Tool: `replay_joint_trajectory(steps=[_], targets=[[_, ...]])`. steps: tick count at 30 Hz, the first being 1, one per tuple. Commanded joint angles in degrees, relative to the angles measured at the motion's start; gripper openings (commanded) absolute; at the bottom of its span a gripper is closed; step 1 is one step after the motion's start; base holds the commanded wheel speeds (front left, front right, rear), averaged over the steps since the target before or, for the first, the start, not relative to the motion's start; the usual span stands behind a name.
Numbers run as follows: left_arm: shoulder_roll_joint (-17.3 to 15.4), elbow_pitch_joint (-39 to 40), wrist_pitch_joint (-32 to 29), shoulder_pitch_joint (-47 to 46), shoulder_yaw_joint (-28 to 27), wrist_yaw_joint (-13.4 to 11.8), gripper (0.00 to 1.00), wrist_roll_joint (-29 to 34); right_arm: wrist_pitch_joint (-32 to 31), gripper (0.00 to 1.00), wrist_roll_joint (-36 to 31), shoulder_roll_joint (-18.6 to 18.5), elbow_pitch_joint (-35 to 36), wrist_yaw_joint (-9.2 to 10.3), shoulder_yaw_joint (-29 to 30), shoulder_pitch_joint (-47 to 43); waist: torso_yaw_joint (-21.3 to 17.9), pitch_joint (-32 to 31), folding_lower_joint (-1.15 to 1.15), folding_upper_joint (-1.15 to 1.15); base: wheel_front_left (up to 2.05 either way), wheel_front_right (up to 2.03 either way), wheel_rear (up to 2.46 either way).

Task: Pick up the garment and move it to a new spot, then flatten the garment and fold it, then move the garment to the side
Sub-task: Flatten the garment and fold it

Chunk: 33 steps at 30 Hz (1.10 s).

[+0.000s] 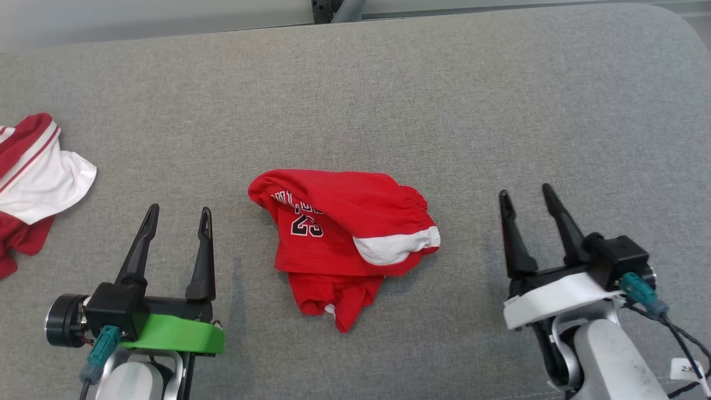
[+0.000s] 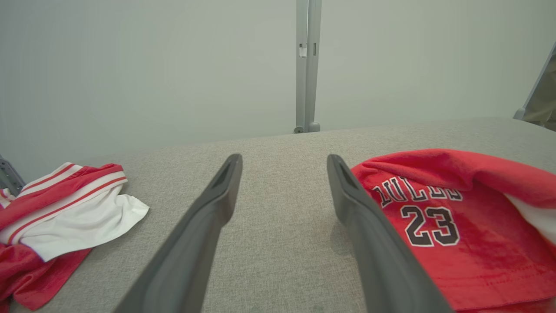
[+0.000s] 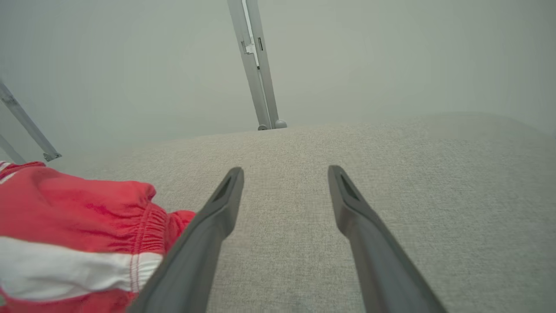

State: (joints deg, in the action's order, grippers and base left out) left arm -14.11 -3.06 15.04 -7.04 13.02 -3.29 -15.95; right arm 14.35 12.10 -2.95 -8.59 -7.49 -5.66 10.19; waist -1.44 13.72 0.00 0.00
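A crumpled red garment [image 1: 339, 239] with black "23" lettering and a white stripe lies bunched in the middle of the grey padded table [image 1: 389, 100]. In the left wrist view the garment [image 2: 456, 226] lies to the right of my fingers; in the right wrist view the garment [image 3: 74, 243] lies to their left. My left gripper [image 1: 179, 212] stands open at the lower left, apart from the cloth. My right gripper [image 1: 526, 193] stands open at the lower right, also apart from it. Both hold nothing.
A second red and white garment [image 1: 33, 178] lies heaped at the table's left edge, also seen as a red and white heap [image 2: 61, 208] in the left wrist view. A grey metal post [image 2: 307, 65] rises behind the table's far edge.
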Motion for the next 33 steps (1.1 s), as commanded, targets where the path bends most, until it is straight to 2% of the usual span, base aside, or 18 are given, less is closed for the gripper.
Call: replay_joint_trajectory(steps=[1,6,16,17,18,20,24,28,33], targets=[[0.19,-0.14,0.17,-1.18,-0.21,0.43,1.0,0.4,-0.98,1.0,0.17,-0.83,-0.32,0.0,-2.43,0.62,0.35,0.34,0.0,0.0,0.0,0.0,0.0],[0.79,-0.39,0.17,-2.31,-0.39,1.03,1.0,0.82,-4.01,1.0,3.9,-4.54,-1.27,0.0,-12.21,1.38,1.61,1.27,0.0,0.0,0.0,0.0,0.0],[2.57,-0.75,0.17,-3.11,-1.1,1.9,1.0,1.55,-8.39,1.0,11.02,-9.88,-3.75,0.0,-23.1,5.28,3.45,2.07,0.0,0.0,0.0,0.0,0.0],[2.78,-0.89,0.17,-3.18,-1.16,2.06,1.0,1.61,-8.8,0.75,11.88,-10.58,-3.6,0.01,-24.23,5.77,3.61,2.05,0.0,0.0,0.0,0.0,0.0],[2.97,-0.99,0.17,-3.23,-1.24,2.23,1.0,1.7,-9.01,0.43,12.82,-11.35,-3.45,0.01,-25.18,6.29,3.75,2.04,0.0,0.0,0.0,0.0,0.0],[3.38,-1.11,0.18,-3.41,-1.4,2.41,1.0,1.92,-9.47,0.0,14.49,-12.49,-2.8,0.01,-26.95,7.01,3.98,2.05,0.0,0.0,0.0,0.0,0.0],[3.98,-1.27,0.18,-3.47,-1.88,2.83,1.0,2.25,-9.07,0.0,17.59,-14.22,-0.7,0.0,-29.05,8.11,4.1,2.06,0.0,0.0,0.0,0.0,0.0],[4.63,-1.28,0.18,-3.34,-2.19,3.35,1.0,2.8,-8.9,0.0,21.52,-14.65,4.34,0.0,-32.75,9.83,3.83,2.14,0.0,0.0,0.0,0.0,0.0],[5.18,-1.68,0.18,-3.78,-2.35,4.03,1.0,3.39,-9.74,0.0,26.67,-12.5,10.81,0.0,-38.47,15.56,3.18,2.44,0.0,0.0,0.0,0.0,0.0]])
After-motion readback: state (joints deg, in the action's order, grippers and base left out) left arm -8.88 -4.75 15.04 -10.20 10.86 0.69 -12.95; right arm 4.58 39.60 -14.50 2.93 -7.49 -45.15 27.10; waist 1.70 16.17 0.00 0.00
